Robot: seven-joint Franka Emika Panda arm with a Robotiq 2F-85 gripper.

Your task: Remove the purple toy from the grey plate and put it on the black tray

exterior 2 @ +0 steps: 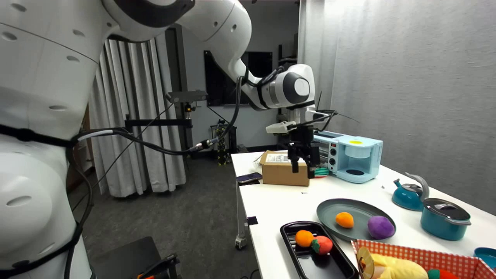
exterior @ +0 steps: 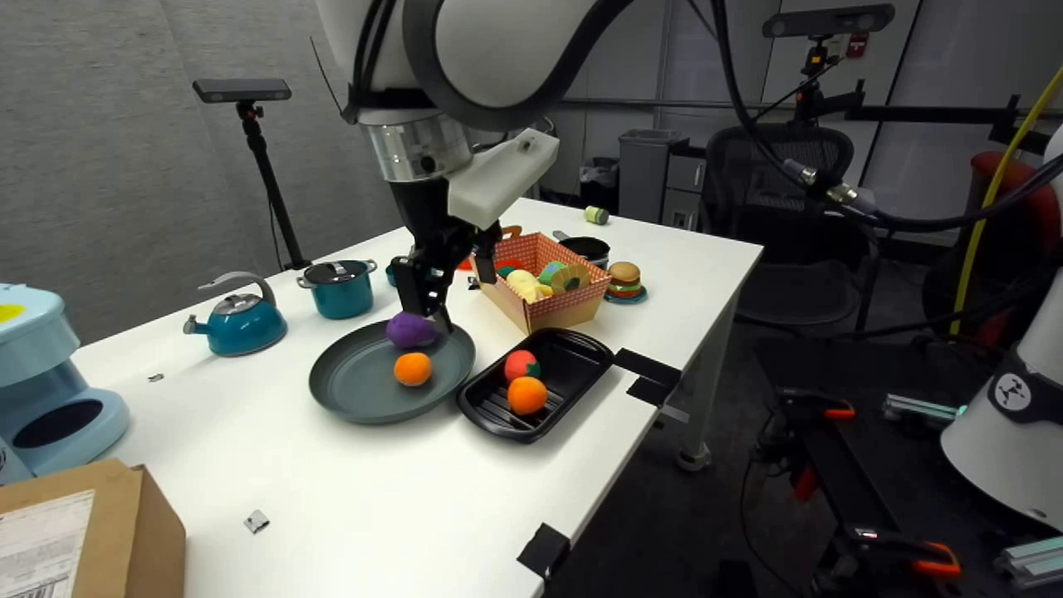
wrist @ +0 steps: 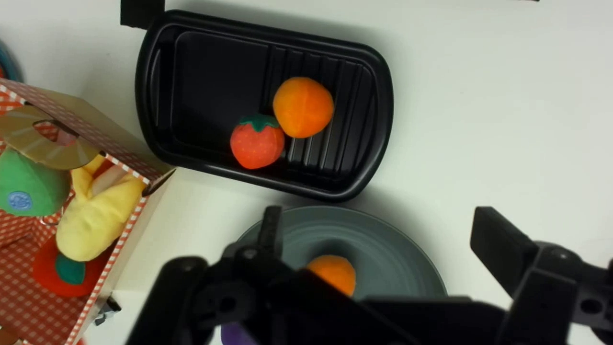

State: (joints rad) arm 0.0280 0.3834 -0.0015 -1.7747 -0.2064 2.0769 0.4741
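Note:
The dark purple toy point(exterior: 410, 330) sits on the grey plate point(exterior: 353, 390) beside an orange ball point(exterior: 413, 370). In an exterior view the toy point(exterior 2: 380, 227) lies near the plate's rim point(exterior 2: 329, 213). The black tray point(exterior: 577, 361) is next to the plate and holds an orange ball point(exterior: 526, 395) and a strawberry toy point(exterior: 521, 365). My gripper point(exterior: 455, 289) is open and empty, above the table and apart from the toy. In the wrist view the gripper point(wrist: 380, 230) spans part of the plate point(wrist: 397, 258); only a corner of the purple toy point(wrist: 233, 334) shows, the rest hidden behind the left finger.
A checked cardboard box point(exterior: 552, 311) of colourful toys stands close to the tray and plate. A teal pot point(exterior: 342, 292) and kettle point(exterior: 242, 325) stand behind the plate. A cardboard box point(exterior 2: 285, 175) and a light blue appliance point(exterior 2: 356, 159) stand at the table's other end.

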